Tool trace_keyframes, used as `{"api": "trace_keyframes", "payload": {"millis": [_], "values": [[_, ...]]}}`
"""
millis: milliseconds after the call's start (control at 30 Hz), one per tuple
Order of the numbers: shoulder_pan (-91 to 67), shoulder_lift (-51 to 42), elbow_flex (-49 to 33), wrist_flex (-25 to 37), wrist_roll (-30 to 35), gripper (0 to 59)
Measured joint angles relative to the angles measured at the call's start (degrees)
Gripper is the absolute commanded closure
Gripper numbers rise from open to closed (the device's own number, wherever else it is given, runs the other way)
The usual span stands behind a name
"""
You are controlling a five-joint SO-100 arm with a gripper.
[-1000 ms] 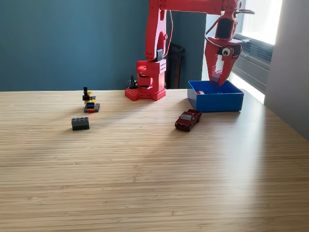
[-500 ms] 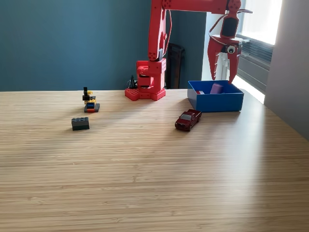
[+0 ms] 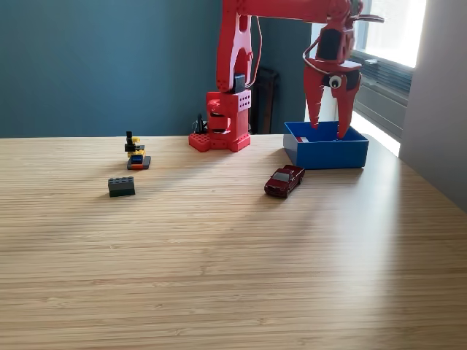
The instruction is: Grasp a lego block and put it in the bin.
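My red gripper hangs open above the blue bin at the exterior view's right, its two fingers spread with nothing between them. A small red piece shows inside the bin by its left wall. A dark grey lego block lies on the table at the exterior view's left. Behind it stands a small stack of black, yellow and blue lego pieces.
A dark red toy car sits on the wooden table just in front of the bin's left corner. The arm's red base stands at the table's back edge. A wall rises at the far right.
A purple block was in the gripper over the bin, then dropped into it as the fingers opened. The gripper has since shifted slightly, still open.
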Motion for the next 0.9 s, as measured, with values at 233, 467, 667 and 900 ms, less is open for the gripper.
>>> {"api": "trace_keyframes", "payload": {"millis": [233, 467, 667, 900], "values": [[16.17, 0.00, 0.00, 0.00, -6.94, 37.3], [25.49, 0.00, 1.58, 0.00, -11.87, 37.4], [29.27, 0.00, 2.11, 0.00, -13.97, 37.5], [34.72, 0.00, 2.11, 0.00, -15.38, 38.1]]}}
